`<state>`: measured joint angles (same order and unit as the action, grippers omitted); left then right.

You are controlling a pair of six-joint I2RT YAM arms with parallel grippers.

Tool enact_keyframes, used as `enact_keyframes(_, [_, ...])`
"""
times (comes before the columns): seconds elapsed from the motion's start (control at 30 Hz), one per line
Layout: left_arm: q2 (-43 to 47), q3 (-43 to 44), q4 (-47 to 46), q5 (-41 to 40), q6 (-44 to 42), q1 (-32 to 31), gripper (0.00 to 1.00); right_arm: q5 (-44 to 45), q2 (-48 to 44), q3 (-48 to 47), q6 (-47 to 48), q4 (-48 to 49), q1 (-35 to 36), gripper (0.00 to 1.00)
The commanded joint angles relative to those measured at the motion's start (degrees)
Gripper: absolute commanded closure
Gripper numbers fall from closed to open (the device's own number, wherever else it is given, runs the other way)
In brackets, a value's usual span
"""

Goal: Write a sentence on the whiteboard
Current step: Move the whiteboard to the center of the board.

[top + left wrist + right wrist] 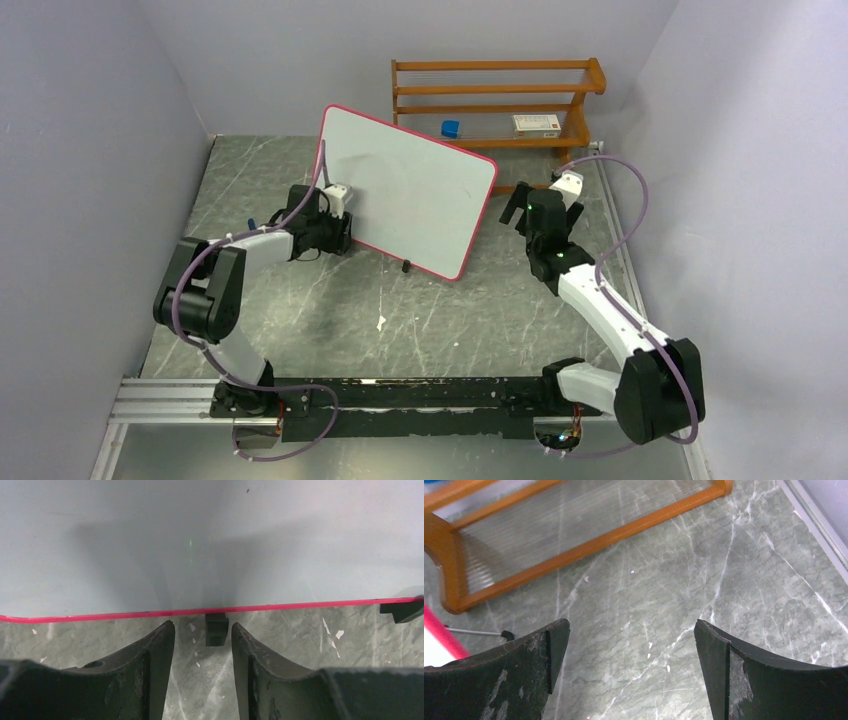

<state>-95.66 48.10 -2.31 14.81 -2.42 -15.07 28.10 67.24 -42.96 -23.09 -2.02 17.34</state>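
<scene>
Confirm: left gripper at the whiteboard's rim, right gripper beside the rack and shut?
One error: the right gripper is open, per the right wrist view. It is beside the rack, and the left gripper is at the rim of the whiteboard.

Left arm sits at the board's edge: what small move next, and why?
Probably close the left gripper on the whiteboard's black foot: it stands between the fingertips, not yet pinched, and the board is blank, so steadying it likely comes first.
</scene>
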Motion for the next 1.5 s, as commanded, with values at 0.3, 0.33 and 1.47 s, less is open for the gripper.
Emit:
enact_keyframes(0.3, [0.61, 0.03, -3.49, -4.23, 0.71, -5.00, 0.80, 2.90, -5.35, 1.88, 0.65, 3.85, 1.12, 0.00])
enact_keyframes(0.33, [1.60, -0.68, -3.75, -5.31, 1.73, -5.84, 0.83, 3.30, -5.72, 2.06, 0.80, 4.02, 1.42, 0.00])
enact_keyframes(1.47, [9.48, -12.29, -0.76, -48.17, 61.15, -49.07, 0.95, 0.96, -26.48, 0.50, -2.48, -6.02, 5.64, 0.00])
